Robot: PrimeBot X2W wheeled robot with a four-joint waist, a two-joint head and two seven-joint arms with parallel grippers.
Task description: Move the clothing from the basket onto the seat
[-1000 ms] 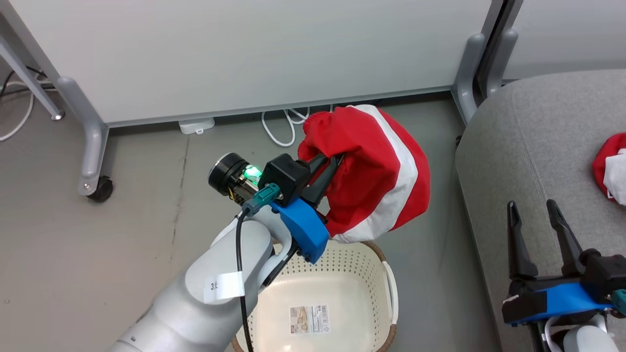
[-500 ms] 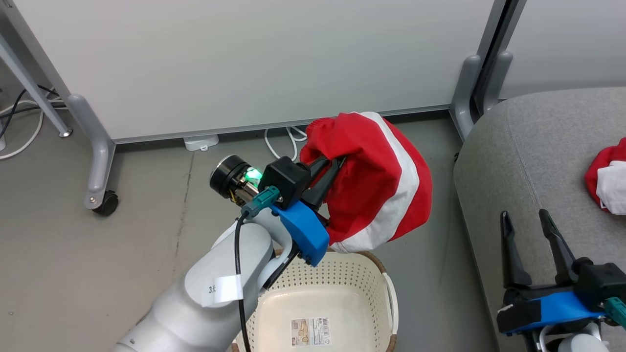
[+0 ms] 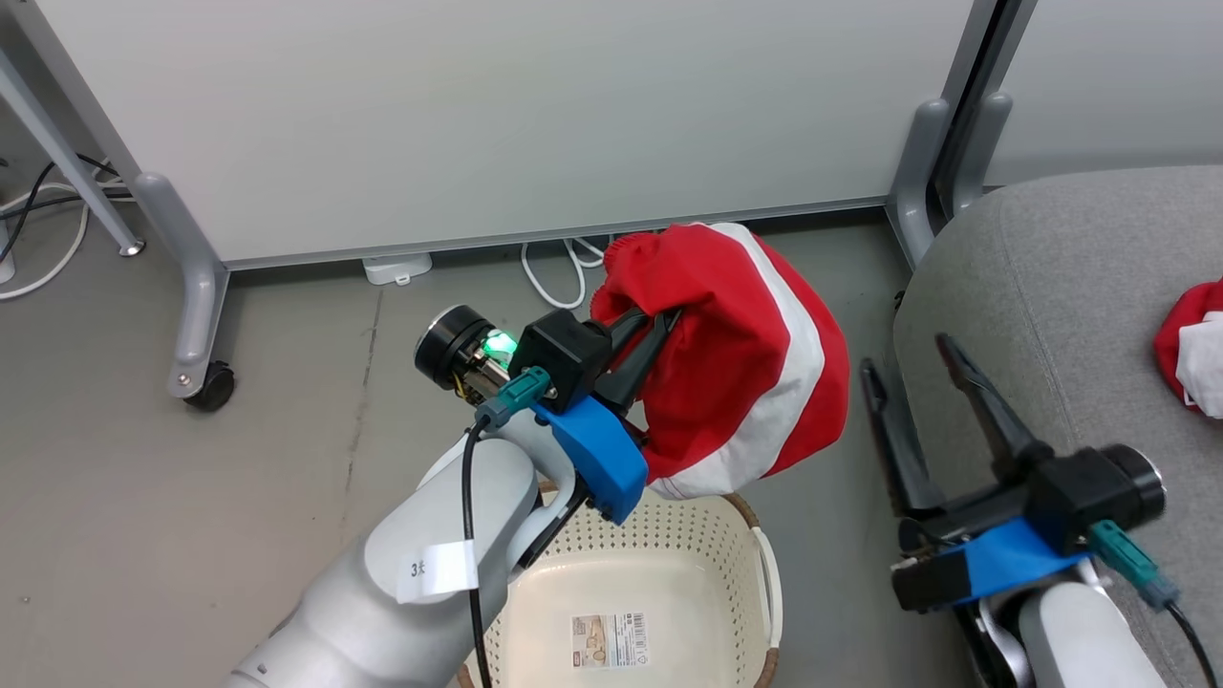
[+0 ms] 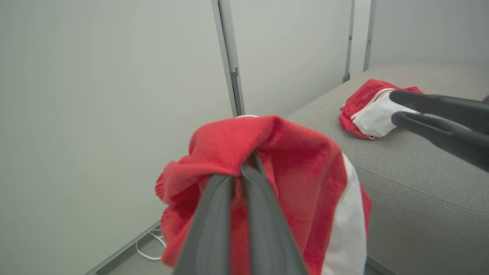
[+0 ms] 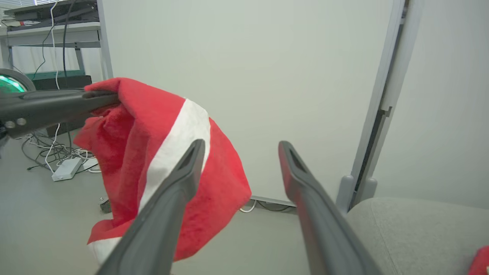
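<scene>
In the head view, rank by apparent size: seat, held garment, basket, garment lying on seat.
Largest: seat.
Then held garment and basket: look alike; basket partly hidden.
Smallest: garment on seat, cut by the edge.

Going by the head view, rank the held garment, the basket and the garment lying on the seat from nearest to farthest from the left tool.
1. The held garment: clamped in the shut left tool, draping to its right.
2. The basket: on the floor, below the tool.
3. The other garment: far right, lying on the seat.
</scene>
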